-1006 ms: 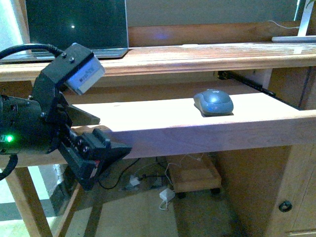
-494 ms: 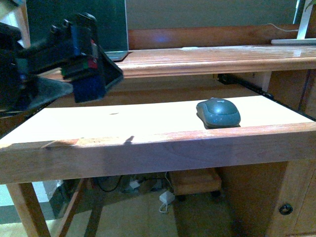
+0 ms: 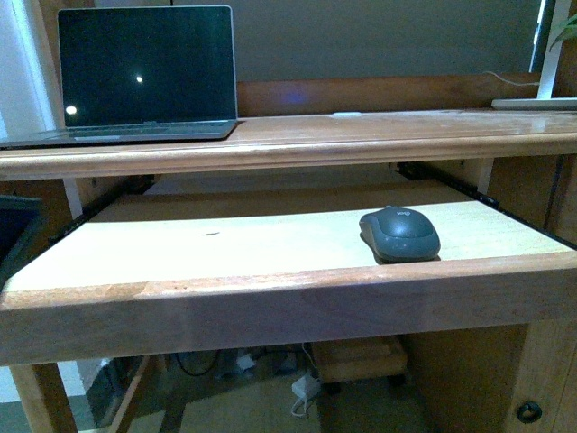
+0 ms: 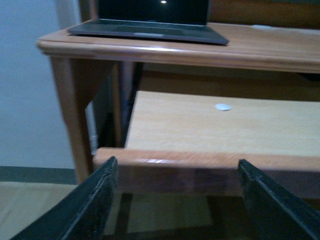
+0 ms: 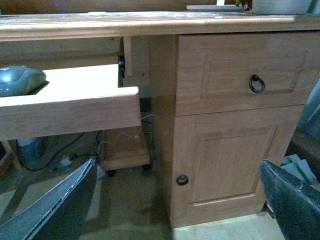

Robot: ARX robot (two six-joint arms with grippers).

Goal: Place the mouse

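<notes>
The mouse (image 3: 399, 234), dark grey and rounded, rests on the pale pull-out tray (image 3: 225, 244) under the desk top, right of the middle and close to the front edge. It also shows at the edge of the right wrist view as the mouse (image 5: 20, 80) on the tray's corner. My left gripper (image 4: 176, 165) is open and empty, facing the front lip of the tray at its left end. My right gripper (image 5: 177, 170) is open and empty, low in front of the cabinet, well away from the mouse. Only a dark sliver of the left arm (image 3: 13, 230) shows in the front view.
An open laptop (image 3: 144, 77) with a dark screen stands on the desk top (image 3: 361, 131) at the back left. A wooden cabinet (image 5: 225, 150) with a ring-handled drawer (image 5: 256, 83) stands right of the tray. Cables and a wheeled box (image 3: 356, 352) lie under the desk.
The left arm, large at the left of the front view before, rose and then withdrew almost fully out of view to the left. The mouse stayed in place on the tray.
</notes>
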